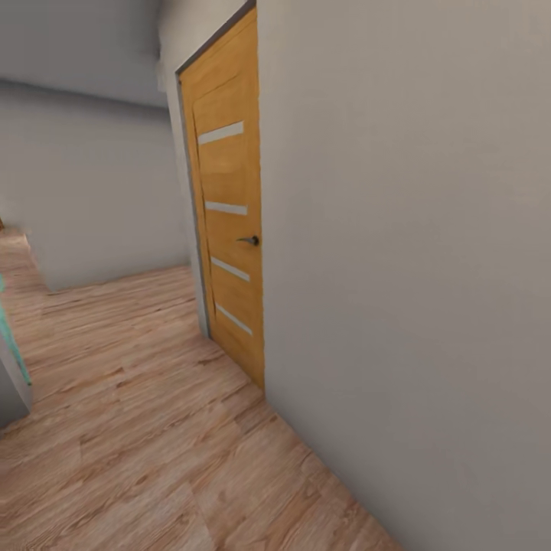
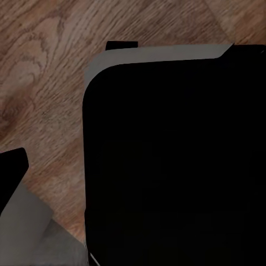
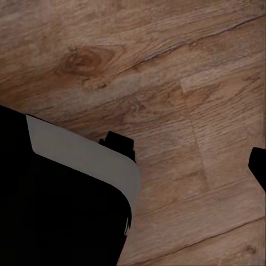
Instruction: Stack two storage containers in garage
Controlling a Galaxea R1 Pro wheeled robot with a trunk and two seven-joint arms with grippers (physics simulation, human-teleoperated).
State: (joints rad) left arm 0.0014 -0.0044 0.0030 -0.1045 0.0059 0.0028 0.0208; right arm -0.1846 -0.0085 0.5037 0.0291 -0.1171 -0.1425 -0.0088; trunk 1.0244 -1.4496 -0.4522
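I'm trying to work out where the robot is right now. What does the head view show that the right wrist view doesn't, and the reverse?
Head view alone: an orange-wood door with four pale slits and a dark handle, shut in a plain pale wall, plus a teal-edged object at the frame's left edge.

Right wrist view alone: a close look down at the robot's own black body with a grey edge band.

Both share the light wood-plank floor. Neither has an orange-red container, so the robot seems to be in transit.

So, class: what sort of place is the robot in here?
Probably an indoor hallway: light wood-plank floor, plain pale grey walls, and a closed orange-wood door with four pale horizontal slits.
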